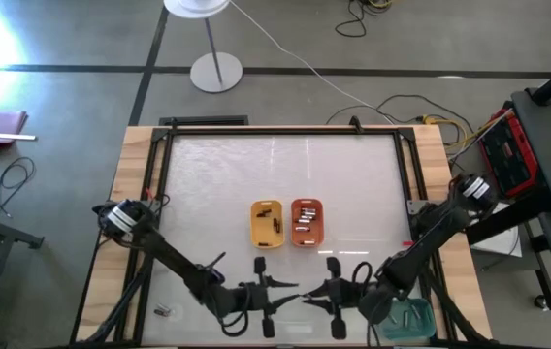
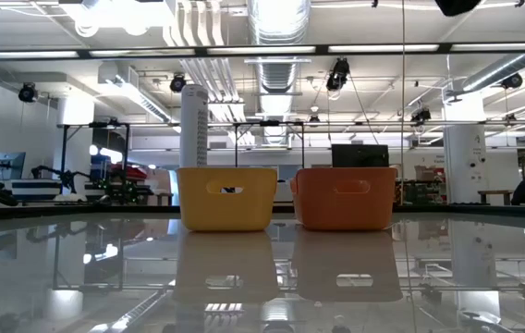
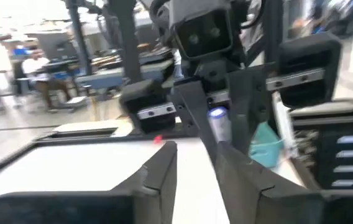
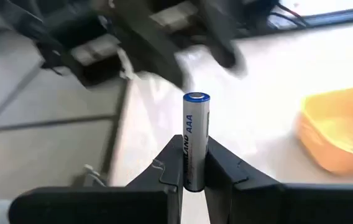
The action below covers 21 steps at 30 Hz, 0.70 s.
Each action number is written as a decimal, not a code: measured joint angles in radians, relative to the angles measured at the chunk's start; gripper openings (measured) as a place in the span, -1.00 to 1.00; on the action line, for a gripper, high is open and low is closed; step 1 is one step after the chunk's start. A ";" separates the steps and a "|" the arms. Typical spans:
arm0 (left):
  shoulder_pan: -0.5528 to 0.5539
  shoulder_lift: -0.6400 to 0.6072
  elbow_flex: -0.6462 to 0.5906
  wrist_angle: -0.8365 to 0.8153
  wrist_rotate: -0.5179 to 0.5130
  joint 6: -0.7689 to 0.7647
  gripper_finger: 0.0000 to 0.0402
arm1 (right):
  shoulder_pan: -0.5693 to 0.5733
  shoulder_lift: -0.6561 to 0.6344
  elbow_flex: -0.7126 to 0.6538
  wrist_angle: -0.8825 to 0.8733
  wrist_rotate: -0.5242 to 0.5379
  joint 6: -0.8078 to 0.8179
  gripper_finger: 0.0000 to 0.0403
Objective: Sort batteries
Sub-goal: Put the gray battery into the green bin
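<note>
At about 7 o'clock on the table (image 1: 198,184) in the high view, a couple of small loose batteries (image 1: 164,312) lie on the glass near the wooden edge, well apart from everything else.

The left arm reaches in from 8 o'clock, and the left gripper (image 1: 274,296) hovers near the table's front edge at about 6 o'clock. In the left wrist view its two dark fingers (image 3: 159,171) stand apart with nothing between them, so it is released and empty.

At the table's centre the yellow tray (image 1: 267,223) sits with a few dark batteries in it; just beside it, on the 3 o'clock side, stands the orange tray (image 1: 307,222), holding several silvery-grey batteries. The low view shows both trays side by side, yellow (image 2: 226,197) and orange (image 2: 346,197), close but whether they touch cannot be told.

The right arm comes in from 4 o'clock, and the right gripper (image 1: 321,294) faces the left one across a small gap at 6 o'clock. In the right wrist view its fingers (image 4: 229,171) are clamped on a white AAA battery (image 4: 196,134) with a blue-ringed top, held upright between the tips, with the yellow tray beyond it.

A teal tray (image 1: 413,315) rests at about 5 o'clock, partly under the right arm.
</note>
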 joint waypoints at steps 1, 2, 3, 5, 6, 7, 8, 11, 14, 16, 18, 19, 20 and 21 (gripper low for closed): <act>-0.009 -0.021 0.000 -0.045 -0.026 0.000 -0.52 | -0.003 -0.018 0.000 -0.050 0.001 0.016 -0.85; -0.020 -0.041 0.000 -0.096 -0.050 -0.008 -0.48 | -0.005 -0.037 0.000 -0.097 0.003 0.026 -0.85; -0.031 -0.060 0.000 -0.149 -0.069 -0.029 -0.45 | -0.008 -0.059 0.000 -0.148 0.004 0.047 -0.85; -0.049 -0.098 0.000 -0.278 -0.082 -0.112 -0.38 | -0.009 -0.101 0.001 -0.277 0.003 0.109 -0.85; -0.057 -0.113 0.000 -0.333 -0.081 -0.165 -0.36 | -0.009 -0.117 0.008 -0.361 -0.001 0.153 -0.85; -0.062 -0.123 0.000 -0.387 -0.081 -0.221 -0.34 | -0.009 -0.131 0.019 -0.460 -0.019 0.202 -0.85; -0.065 -0.127 0.000 -0.429 -0.081 -0.278 -0.33 | -0.007 -0.141 0.034 -0.560 -0.044 0.255 -0.85; -0.070 -0.117 0.000 -0.544 -0.080 -0.403 -0.32 | 0.021 -0.147 0.099 -0.792 -0.107 0.420 -0.85; -0.066 -0.085 0.000 -0.582 -0.078 -0.488 -0.33 | 0.080 -0.106 0.176 -0.947 -0.197 0.566 -0.85; -0.057 -0.060 0.000 -0.559 -0.076 -0.520 -0.34 | 0.132 -0.066 0.220 -1.024 -0.280 0.682 -0.86; -0.052 -0.039 0.002 -0.530 -0.077 -0.529 -0.34 | 0.186 -0.026 0.257 -1.070 -0.358 0.806 -0.86; -0.050 -0.027 0.004 -0.510 -0.077 -0.523 -0.34 | 0.215 -0.009 0.270 -1.088 -0.396 0.872 -0.86; -0.049 -0.018 0.007 -0.490 -0.077 -0.519 -0.34 | 0.244 0.007 0.280 -1.108 -0.429 0.930 -0.86; -0.049 -0.011 0.012 -0.478 -0.077 -0.508 -0.34 | 0.269 0.021 0.285 -1.126 -0.474 0.984 -0.86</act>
